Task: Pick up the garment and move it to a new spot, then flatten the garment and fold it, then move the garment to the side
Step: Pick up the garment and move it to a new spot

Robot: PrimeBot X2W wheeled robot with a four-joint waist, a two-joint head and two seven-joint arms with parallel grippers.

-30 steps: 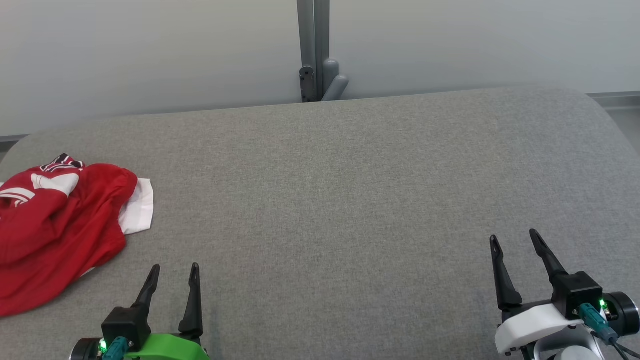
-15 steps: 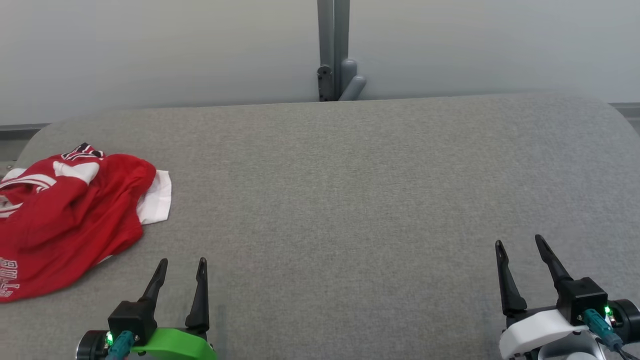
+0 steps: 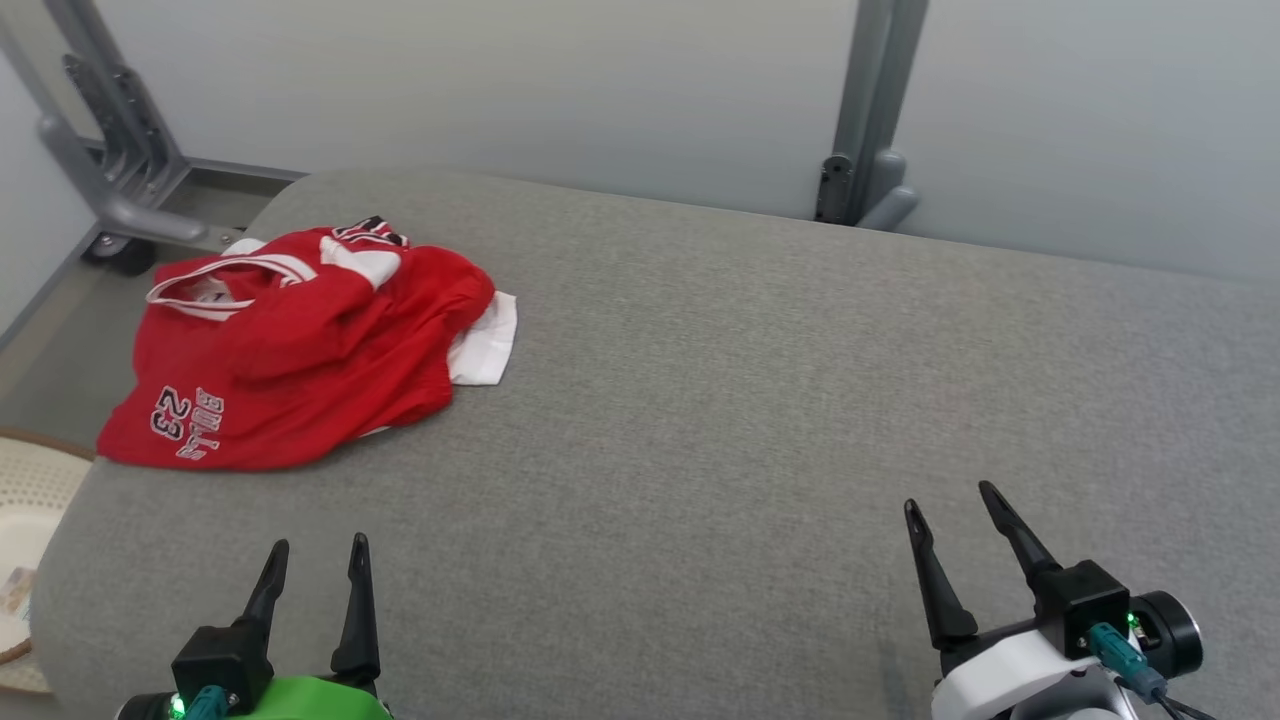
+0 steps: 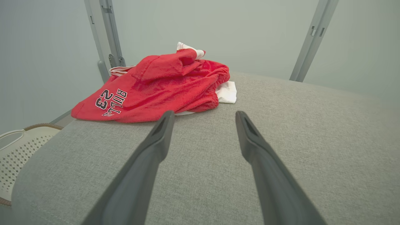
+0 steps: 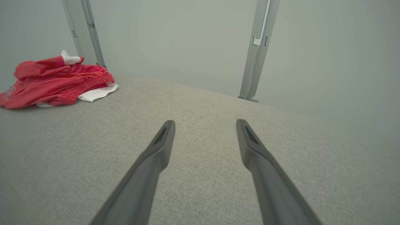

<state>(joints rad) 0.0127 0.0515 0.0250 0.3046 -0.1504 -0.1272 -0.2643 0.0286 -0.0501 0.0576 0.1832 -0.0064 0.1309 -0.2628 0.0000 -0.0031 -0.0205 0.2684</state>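
Head view: a grey surface (image 3: pixel 700 400) is seen from above, with a pale wall (image 3: pixel 500 90) behind it.
Basket (image 3: pixel 30 490): a cream perforated basket is glimpsed at the far left edge, beside the surface and lower than it.
Garment (image 3: pixel 300 340): a red garment with white trim and dark lettering is crumpled on the far left corner of the surface; a white fold is shown at its right edge. It is touched by neither gripper.
Left gripper (image 3: pixel 319 543): the left gripper is seen at the lower left, nearer than the garment and apart from it. Its jaws are spread wide and nothing is held.
Left wrist view: the garment (image 4: pixel 162 87) is seen just beyond the fingertips (image 4: pixel 167 117), slightly left.
Post (image 3: pixel 870 130): a grey metal post is set against the wall, right of centre.
Right gripper (image 3: pixel 948 496): the right gripper is seen at the lower right, over bare fabric, jaws spread wide, nothing held.
Right wrist view: the garment (image 5: pixel 56 84) is seen far off at the upper left.
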